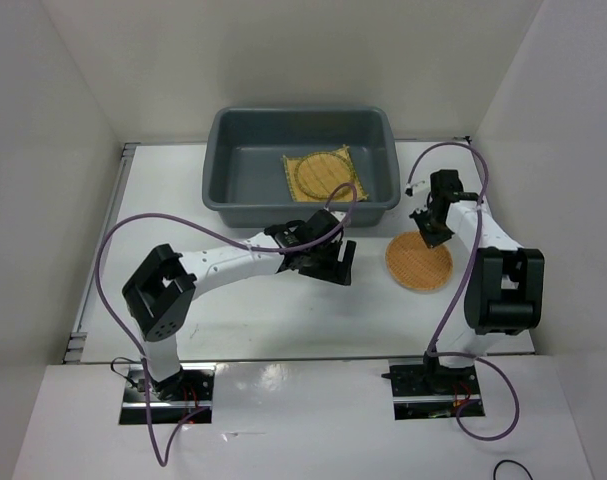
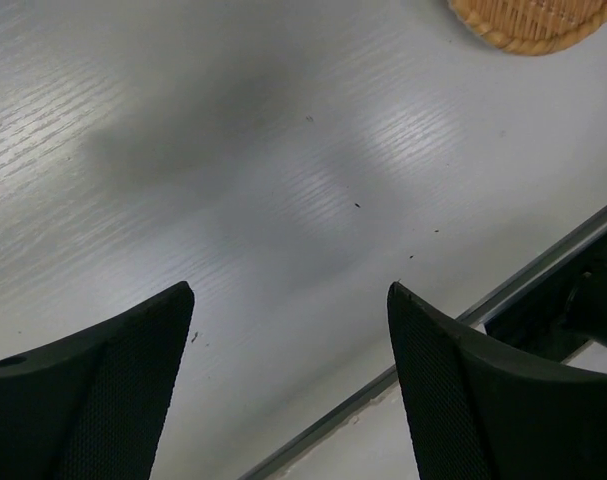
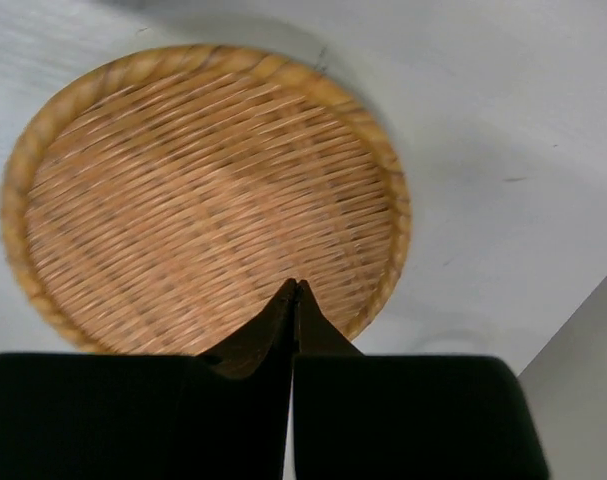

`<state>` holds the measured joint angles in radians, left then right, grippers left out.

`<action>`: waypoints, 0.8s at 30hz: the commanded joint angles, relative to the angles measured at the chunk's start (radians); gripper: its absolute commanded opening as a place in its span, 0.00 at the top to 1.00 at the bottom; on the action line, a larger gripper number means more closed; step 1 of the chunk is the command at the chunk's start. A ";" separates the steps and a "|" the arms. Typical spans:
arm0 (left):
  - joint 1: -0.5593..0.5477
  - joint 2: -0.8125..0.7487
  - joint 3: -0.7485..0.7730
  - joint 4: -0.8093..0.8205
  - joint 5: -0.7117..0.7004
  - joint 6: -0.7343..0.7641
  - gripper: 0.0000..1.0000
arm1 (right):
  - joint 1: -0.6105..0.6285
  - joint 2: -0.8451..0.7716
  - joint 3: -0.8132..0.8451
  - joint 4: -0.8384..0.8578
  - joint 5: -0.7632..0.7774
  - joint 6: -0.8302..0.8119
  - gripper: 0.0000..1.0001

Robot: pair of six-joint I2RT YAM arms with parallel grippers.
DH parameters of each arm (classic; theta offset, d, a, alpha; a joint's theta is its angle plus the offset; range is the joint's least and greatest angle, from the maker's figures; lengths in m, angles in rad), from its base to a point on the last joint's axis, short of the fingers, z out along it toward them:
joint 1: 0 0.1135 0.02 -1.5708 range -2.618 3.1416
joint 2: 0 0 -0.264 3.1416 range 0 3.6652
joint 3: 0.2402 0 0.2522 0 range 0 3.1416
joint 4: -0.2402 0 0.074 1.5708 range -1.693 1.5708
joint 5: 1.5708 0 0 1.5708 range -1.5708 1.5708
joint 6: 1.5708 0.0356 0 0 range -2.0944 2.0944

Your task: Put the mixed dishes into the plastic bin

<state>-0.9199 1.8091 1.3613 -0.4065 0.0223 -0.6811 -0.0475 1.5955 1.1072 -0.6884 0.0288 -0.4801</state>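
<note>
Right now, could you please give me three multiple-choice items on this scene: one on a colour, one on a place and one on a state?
1. What colour is the bin?
A red
B grey
C green

2. Where does the orange disc lie?
A inside the bin
B leaning on the back wall
C on the table, in front of the bin's right end

3. How does the left gripper stand?
A open, with nothing between its fingers
B shut on the disc
C shut on a cup

Answers:
1 B: the overhead view shows a grey tub.
2 C: the disc lies flat on the white surface, outside the bin.
3 A: the wrist view shows the fingers apart, with only bare table between them.
</note>
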 commanded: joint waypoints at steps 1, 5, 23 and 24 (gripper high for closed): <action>0.006 0.004 -0.018 0.067 0.071 -0.015 0.15 | -0.051 0.044 0.039 0.125 0.060 0.015 1.00; 0.006 0.036 -0.028 0.067 0.071 -0.028 0.06 | -0.061 0.098 0.039 0.187 0.135 0.024 1.00; 0.006 0.076 -0.093 0.109 0.136 -0.046 0.00 | -0.163 0.311 0.115 0.288 0.077 0.048 1.00; 0.006 0.076 -0.093 0.109 0.136 -0.046 0.00 | -0.163 0.311 0.115 0.288 0.068 0.048 1.00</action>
<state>-0.9123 1.8793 1.2804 -0.3309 0.1375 -0.7147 -0.2039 1.8748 1.1946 -0.4408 0.1501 -0.4366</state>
